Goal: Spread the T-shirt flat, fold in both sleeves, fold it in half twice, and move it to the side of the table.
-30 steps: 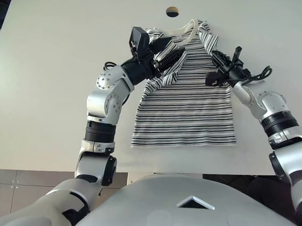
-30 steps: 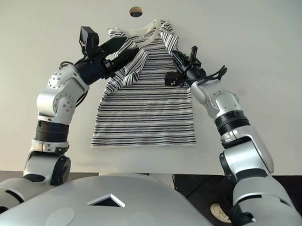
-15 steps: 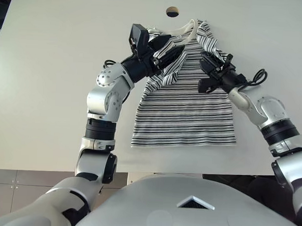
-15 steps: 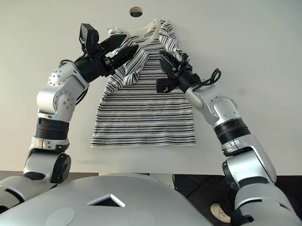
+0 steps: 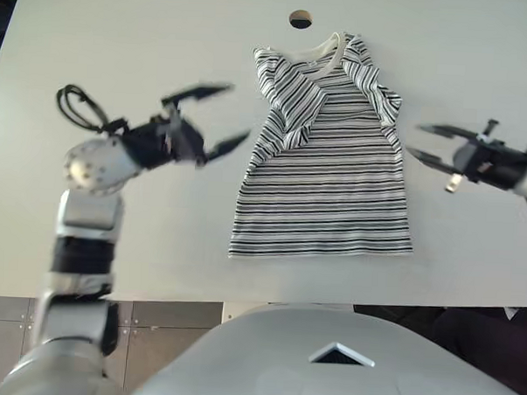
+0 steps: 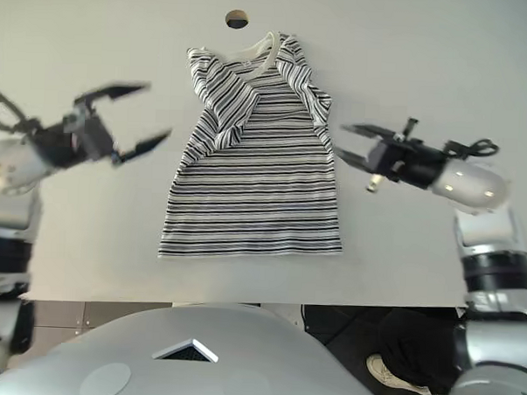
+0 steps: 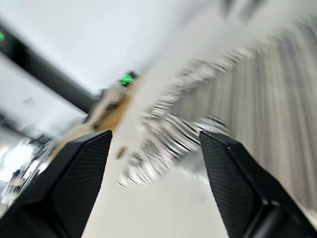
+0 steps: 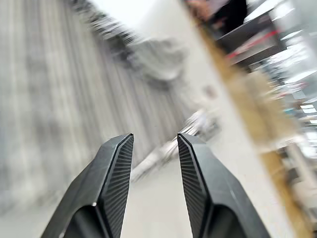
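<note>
Found the left jaws at the left-centre of the head view, spread wide and holding nothing. Placed them over bare bench (image 5: 122, 34), well apart from the shirt, with the left arm (image 5: 94, 164) below them at the frame's left edge. Took that stand-off as deliberate: clear of the cloth, so no fold could be snagged or dragged.

Found the T-shirt (image 5: 322, 156) in the middle of the frame, flat on the bench. Saw the collar (image 5: 327, 48) toward the top, just below a round hole (image 5: 300, 20) in the bench, and the hem toward the bottom. Saw both sleeves turned in over the chest, one at the left (image 5: 285, 93) and one at the right (image 5: 379, 84), a little rumpled, giving the body nearly straight sides. Judged the sleeve step done and the two halving folds not yet begun. Reckoned the narrow shape was what a clean fold in half would need.

Found the right jaws at the right-centre, parted and empty too, pointing toward the shirt's right edge, near it but not touching. Placed the right arm (image 5: 510, 164) at the frame's right edge.
</note>
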Robot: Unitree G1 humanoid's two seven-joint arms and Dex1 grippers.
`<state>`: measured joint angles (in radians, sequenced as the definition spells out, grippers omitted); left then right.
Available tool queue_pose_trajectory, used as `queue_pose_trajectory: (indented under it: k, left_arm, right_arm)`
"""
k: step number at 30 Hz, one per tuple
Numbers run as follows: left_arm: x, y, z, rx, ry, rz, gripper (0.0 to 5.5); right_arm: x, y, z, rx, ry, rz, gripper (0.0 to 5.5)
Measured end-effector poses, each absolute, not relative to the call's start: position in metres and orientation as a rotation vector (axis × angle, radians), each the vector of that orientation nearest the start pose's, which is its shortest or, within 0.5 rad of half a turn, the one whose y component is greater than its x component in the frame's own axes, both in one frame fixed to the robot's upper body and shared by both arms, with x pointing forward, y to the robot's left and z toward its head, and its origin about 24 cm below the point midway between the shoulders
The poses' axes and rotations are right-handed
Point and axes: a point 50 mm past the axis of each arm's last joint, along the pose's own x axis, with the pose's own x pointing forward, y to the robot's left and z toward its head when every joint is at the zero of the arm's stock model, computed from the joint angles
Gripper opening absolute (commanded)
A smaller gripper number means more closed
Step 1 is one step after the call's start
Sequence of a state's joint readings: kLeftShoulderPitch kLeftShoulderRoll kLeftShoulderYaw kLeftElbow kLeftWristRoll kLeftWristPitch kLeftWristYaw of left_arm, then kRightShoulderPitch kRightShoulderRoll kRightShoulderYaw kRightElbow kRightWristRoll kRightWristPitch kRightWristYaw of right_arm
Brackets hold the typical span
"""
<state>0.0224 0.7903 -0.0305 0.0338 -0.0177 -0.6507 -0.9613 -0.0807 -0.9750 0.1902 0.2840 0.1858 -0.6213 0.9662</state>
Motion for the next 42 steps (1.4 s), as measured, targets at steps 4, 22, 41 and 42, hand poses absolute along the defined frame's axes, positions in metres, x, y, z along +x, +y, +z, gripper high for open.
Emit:
queue_pose_trajectory:
  k: [4, 22, 41, 42]
  left_arm:
    - [0.185, 0.257, 0.082, 1.233, 0.107, -1.37, 4.15]
    - [0.159, 0.213, 0.051, 1.341, -0.235, -1.64, 4.15]
    - [0.151, 0.194, 0.038, 1.268, -0.274, -1.704, 2.05]
    - [0.151, 0.194, 0.038, 1.266, -0.273, -1.708, 1.91]
  right_arm:
    - [0.192, -0.285, 0.08, -0.941, 0.292, 1.313, 1.65]
    - [0.164, -0.25, 0.058, -1.473, 0.051, 1.65, 1.65]
    - [0.161, -0.222, 0.048, -1.393, -0.028, 1.724, 0.1]
    - [0.16, -0.222, 0.048, -1.391, -0.027, 1.725, 0.1]
